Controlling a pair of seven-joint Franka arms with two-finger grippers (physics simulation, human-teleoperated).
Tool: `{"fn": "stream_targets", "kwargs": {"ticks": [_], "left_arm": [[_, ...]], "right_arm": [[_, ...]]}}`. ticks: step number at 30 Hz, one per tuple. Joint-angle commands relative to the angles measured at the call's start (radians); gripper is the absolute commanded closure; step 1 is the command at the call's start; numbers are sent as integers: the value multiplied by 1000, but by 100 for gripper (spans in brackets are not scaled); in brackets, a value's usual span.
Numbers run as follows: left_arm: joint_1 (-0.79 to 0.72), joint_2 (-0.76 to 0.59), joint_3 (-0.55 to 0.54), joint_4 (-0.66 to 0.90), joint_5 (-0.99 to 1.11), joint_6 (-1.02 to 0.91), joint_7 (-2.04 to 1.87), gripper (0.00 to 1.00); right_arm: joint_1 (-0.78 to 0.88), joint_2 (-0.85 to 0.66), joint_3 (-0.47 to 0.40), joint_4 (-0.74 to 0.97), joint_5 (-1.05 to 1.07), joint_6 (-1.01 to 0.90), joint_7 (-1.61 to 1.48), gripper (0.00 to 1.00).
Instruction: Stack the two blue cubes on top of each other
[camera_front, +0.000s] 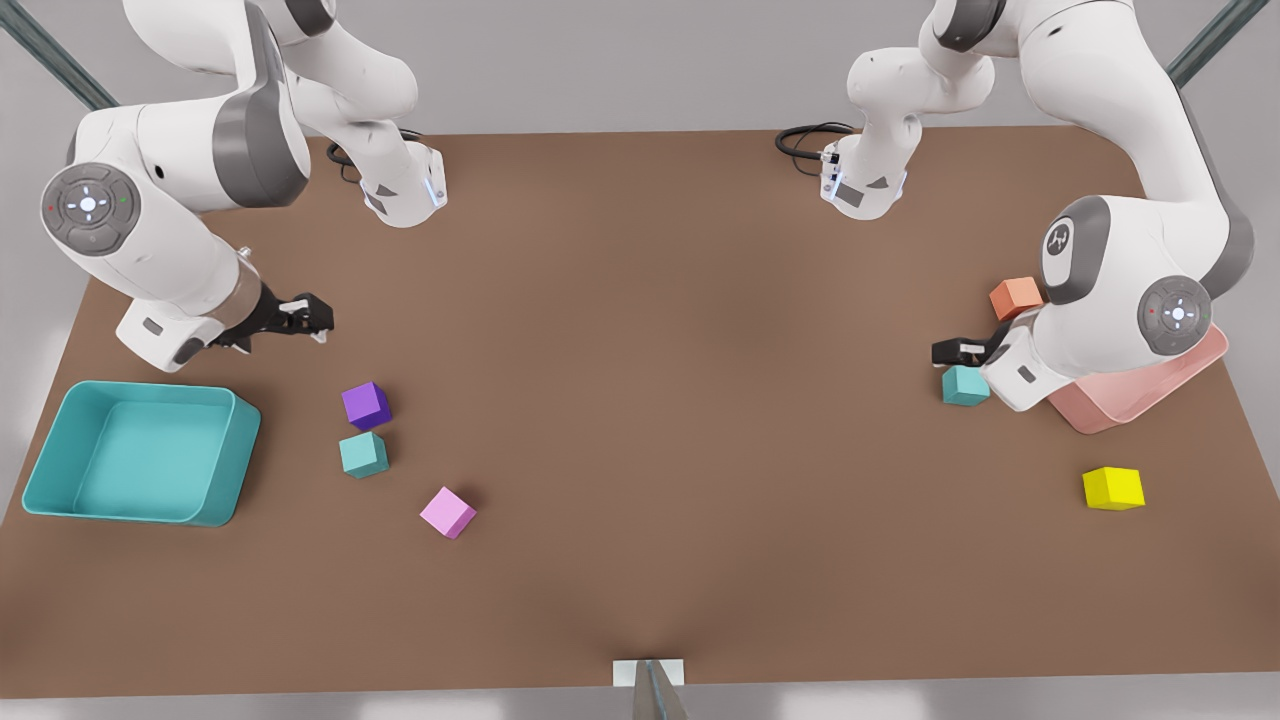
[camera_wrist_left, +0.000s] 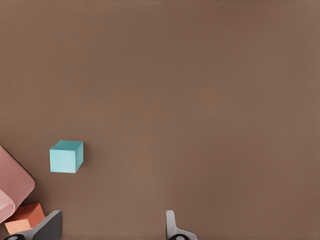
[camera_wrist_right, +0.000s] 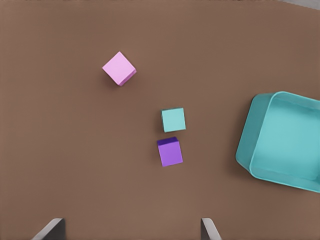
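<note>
**Cubes lie far apart, one near each gripper**

Front view first: you see the left gripper (camera_front: 950, 351) low on the front view's right, its tip just above and beside one blue cube (camera_front: 965, 385), close to the pink tray (camera_front: 1150, 390) and the orange cube (camera_front: 1016, 297). Your right gripper (camera_front: 318, 318) hangs on the front view's left, with the other blue cube (camera_front: 363, 454) a little way ahead of it, just past the purple cube (camera_front: 366, 405). The two blue cubes sit well apart across the table (camera_front: 640, 300).

Left wrist view: your fingers (camera_wrist_left: 172, 227) are spread with nothing between them. The cube (camera_wrist_left: 66, 156) sits ahead and off to one side, outside the gap. It is squarish, with no long axis, faces roughly square to the fingers.

Right wrist view: these fingers (camera_wrist_right: 50, 230) are also released and wide. The second cube (camera_wrist_right: 173, 120) lies ahead, beyond the purple one (camera_wrist_right: 170, 152), near the teal tray (camera_wrist_right: 260, 145). The left arm looks nearer its cube.
</note>
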Motion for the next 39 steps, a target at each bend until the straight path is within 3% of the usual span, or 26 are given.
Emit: {"fn": "stream_targets", "kwargs": {"ticks": [1,3,4,6,9,15,17,39], "left_arm": [[0,-1,0,0,-1,7,-23,0],[0,-1,0,0,-1,7,-23,0],[0,-1,0,0,-1,7,-23,0],[0,-1,0,-2,-1,7,-23,0],[2,0,0,-3,-1,-15,-23,0],[9,14,0,-3,3,-15,-23,0],[12,19,0,-5,4,-15,-23,0],[37,29,0,-8,23,-30,-31,0]], "right_arm": [[0,0,0,3,1,13,1,0],[-1,37,0,40,-24,24,-62,0],[-5,135,0,106,-68,27,-111,0],[-28,268,0,103,-96,196,-116,0],[-90,422,3,77,-62,295,-113,0],[-98,327,5,-331,-19,660,-93,0],[-103,324,3,-382,-19,734,-85,0],[-161,371,5,-518,-83,789,-162,0]]}}
